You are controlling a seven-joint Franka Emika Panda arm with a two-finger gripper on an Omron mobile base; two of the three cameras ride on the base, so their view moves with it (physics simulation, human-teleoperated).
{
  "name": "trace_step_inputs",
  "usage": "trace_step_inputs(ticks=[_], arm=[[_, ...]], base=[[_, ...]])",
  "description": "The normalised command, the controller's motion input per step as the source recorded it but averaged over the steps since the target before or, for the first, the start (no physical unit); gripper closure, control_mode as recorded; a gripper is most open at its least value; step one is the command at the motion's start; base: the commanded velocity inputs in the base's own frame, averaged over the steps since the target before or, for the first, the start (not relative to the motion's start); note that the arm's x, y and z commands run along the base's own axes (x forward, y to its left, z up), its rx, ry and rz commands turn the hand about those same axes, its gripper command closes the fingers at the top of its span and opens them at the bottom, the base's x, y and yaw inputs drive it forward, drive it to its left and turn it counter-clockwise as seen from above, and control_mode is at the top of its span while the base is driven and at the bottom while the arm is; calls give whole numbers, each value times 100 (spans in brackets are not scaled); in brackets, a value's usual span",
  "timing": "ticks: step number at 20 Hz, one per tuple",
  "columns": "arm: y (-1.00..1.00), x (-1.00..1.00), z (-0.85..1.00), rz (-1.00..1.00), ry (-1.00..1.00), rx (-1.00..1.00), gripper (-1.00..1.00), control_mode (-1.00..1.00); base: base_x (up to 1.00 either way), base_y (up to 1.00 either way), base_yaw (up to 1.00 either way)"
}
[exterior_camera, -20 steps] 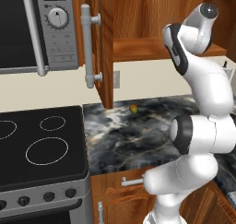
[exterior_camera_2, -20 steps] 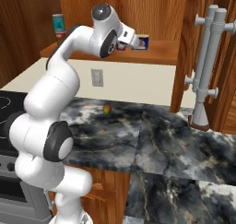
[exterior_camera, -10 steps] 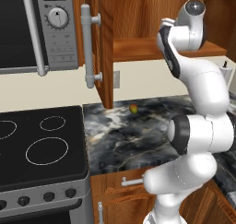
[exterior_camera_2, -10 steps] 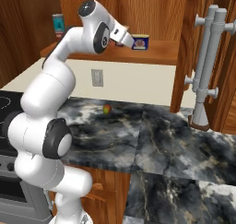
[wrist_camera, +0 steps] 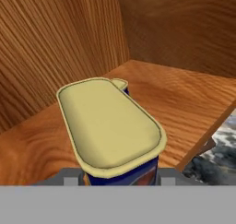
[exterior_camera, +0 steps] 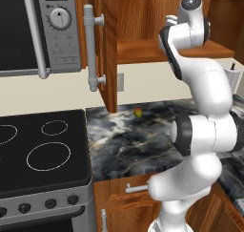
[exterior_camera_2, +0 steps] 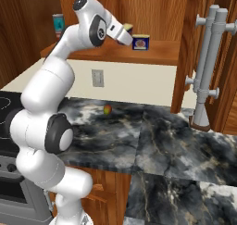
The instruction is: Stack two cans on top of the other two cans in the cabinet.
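Can [wrist_camera: 110, 126] between gripper [wrist_camera: 120, 178] fingers, above cabinet [wrist_camera: 184, 98] shelf.

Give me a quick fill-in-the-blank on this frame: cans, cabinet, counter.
1. In the hand view, the fingers are shut on a blue can with a pale ____ lid.
2. In the right base view, a second blue can stands on the cabinet ____.
3. The teal can stands at the shelf's ____ end in that view.
4. The small fruit lies on the ____ counter.

Missing: yellow; shelf; left; marble
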Motion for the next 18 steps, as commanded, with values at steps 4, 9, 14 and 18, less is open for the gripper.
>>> trace_step_inputs(ticks=[4, 9, 14, 18], arm=[[-16, 0, 0, -9, 4, 0, 100, -100], [-18, 0, 0, -1, 0, 0, 100, -100], [-14, 0, 4, 0, -1, 0, 100, -100], [-11, 3, 0, 0, -1, 0, 100, -100]], base=[[0, 0, 0], [0, 0, 0], [0, 0, 0], [0, 0, 0]])
